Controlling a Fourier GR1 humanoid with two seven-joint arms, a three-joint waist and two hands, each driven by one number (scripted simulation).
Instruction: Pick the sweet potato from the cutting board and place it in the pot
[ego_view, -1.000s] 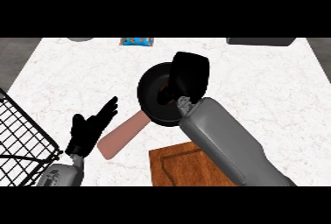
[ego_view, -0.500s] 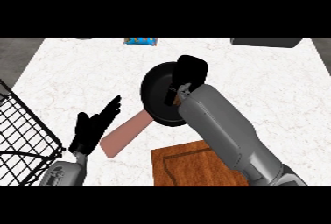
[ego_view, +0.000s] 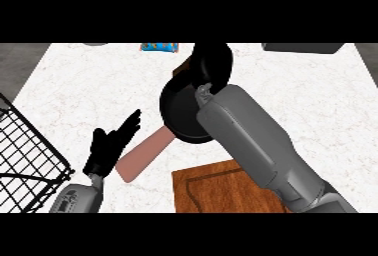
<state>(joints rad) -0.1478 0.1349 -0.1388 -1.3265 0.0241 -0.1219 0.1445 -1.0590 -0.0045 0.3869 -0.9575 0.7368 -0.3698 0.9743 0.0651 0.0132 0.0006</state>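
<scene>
Hovering over the pot, the right hand is curling around something hidden, so releasing should be happening squarely above its opening.

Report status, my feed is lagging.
Left hand open, resting. Right hand shut on sweet potato, over pot's far rim. Nothing blocking.

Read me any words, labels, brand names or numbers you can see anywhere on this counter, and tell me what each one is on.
No text can be read here.
The blue packet at the counter's far edge carries a pattern of marks, too blurred to read.
The pot, the cutting board, the wire basket and both forearms show no lettering.
</scene>
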